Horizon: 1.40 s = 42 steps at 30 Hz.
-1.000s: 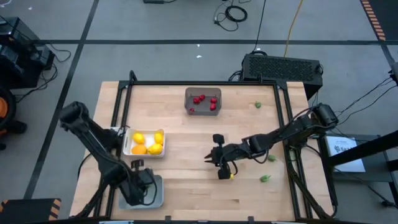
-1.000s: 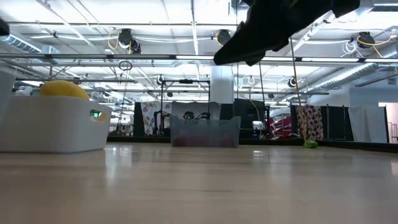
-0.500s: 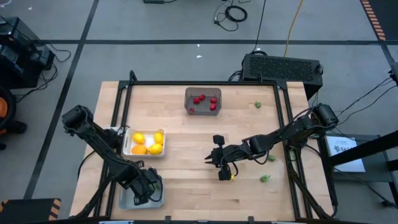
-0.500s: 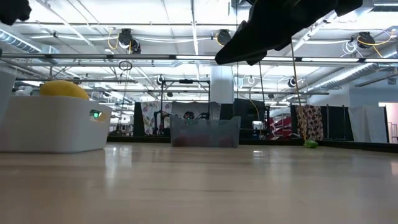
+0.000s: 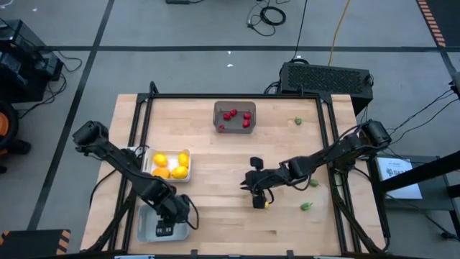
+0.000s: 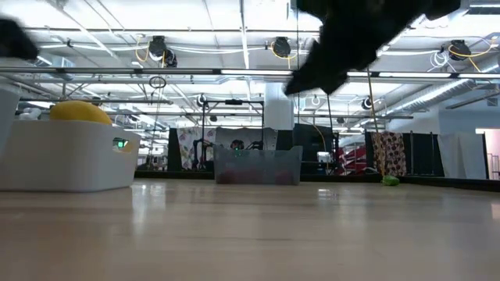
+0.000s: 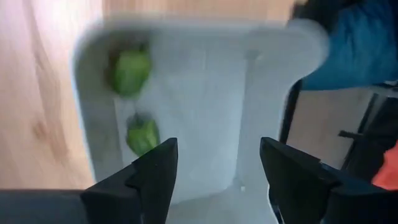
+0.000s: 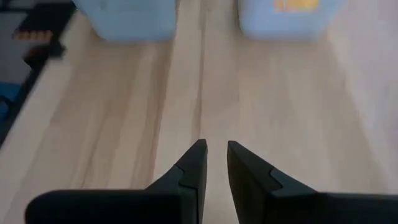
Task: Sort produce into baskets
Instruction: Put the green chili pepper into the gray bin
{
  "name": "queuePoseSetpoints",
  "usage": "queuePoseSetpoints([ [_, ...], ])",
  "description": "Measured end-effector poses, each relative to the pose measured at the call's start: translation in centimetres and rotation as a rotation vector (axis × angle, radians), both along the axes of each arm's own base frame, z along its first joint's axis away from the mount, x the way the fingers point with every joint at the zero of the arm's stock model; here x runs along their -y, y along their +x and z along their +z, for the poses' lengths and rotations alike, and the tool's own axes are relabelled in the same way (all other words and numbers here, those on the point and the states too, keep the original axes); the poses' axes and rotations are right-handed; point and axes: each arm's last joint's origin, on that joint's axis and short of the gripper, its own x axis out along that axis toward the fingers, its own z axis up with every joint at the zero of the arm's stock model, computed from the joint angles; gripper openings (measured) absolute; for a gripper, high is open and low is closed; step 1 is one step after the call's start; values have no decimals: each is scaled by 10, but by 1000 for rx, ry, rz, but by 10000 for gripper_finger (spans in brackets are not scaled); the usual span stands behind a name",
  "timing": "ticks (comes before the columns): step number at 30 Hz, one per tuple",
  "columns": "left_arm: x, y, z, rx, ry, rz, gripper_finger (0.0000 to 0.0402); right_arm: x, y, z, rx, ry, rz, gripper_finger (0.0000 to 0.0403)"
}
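My left gripper (image 7: 214,163) hangs open over the light grey-blue basket (image 5: 146,232) at the table's near left and holds nothing. Two green pieces (image 7: 131,70) (image 7: 143,135) lie on that basket's floor. My right gripper (image 8: 214,155) hovers above the bare wood mid-table (image 5: 253,183). It points toward the left, its fingers all but shut, with nothing between them. Yellow-orange rounds (image 5: 169,166) fill the white basket (image 5: 147,173). Red berries (image 5: 231,115) sit in the dark grey basket (image 5: 218,128). Loose green pieces (image 5: 297,121) (image 5: 313,183) (image 5: 307,206) lie on the table's right side.
A black frame (image 5: 237,96) runs around the table's far and side edges. A large black box (image 5: 327,78) stands beyond the far right corner. Bare wood stretches between the baskets and my right gripper. In the low view the white basket (image 6: 66,156) is near left.
My left gripper has stayed over the light grey-blue basket and turned. My right gripper has stayed in place and rolled slightly.
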Motion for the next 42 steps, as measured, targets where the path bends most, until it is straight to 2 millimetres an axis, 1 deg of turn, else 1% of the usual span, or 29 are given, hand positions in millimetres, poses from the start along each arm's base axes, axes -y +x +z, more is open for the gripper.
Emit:
queuePoseSetpoints([
  [2, -1, 7, 10, 91, 16, -60, 235, -2, -8, -5, -113, 41, -33, 54],
  [3, -2, 12, 16, 158, 44, -99, 235, -2, -14, -6, -199, 65, -47, 54],
  [6, -6, 25, 26, 394, 195, -236, 235, -2, -28, -1, -454, 142, -154, 54],
  [8, -10, 33, 24, 532, 313, -336, 235, -4, -38, 4, -609, 161, -219, 54],
  [10, -17, 43, 21, 625, 379, -416, 235, -7, -44, 11, -703, 192, -237, 54],
  [12, -28, 55, 19, 709, 414, -445, 233, -11, -51, 16, -793, 224, -231, 54],
  [14, -39, 69, 19, 812, 424, -437, 227, -16, -57, 20, -872, 248, -202, 54],
  [17, -58, 87, 18, 976, 415, -409, 216, -23, -63, 22, -918, 239, -155, 55],
  [20, -78, 100, 16, 1116, 421, -322, 207, -31, -73, 22, -959, 169, -76, 61],
  [23, -96, 109, 13, 1184, 422, -257, 204, -39, -84, 21, -1002, 89, 18, 76],
  [26, -106, 118, 12, 1270, 408, -217, 203, -46, -91, 21, -1018, 48, 74, 99],
  [28, -109, 122, 6, 1297, 412, -201, 203, -50, -95, 21, -1031, 27, 100, 117],
  [30, -109, 129, -1, 1335, 421, -192, 203, -54, -98, 21, -1028, 15, 143, 136],
  [33, -109, 136, -15, 1336, 436, -210, 203, -59, -103, 19, -1018, -27, 205, 164],
  [38, -107, 142, -30, 1317, 430, -222, 203, -62, -114, 0, -1037, -59, 228, 198],
  [42, -107, 143, -32, 1315, 429, -222, 203, -65, -118, -15, -1010, -45, 248, 211],
])
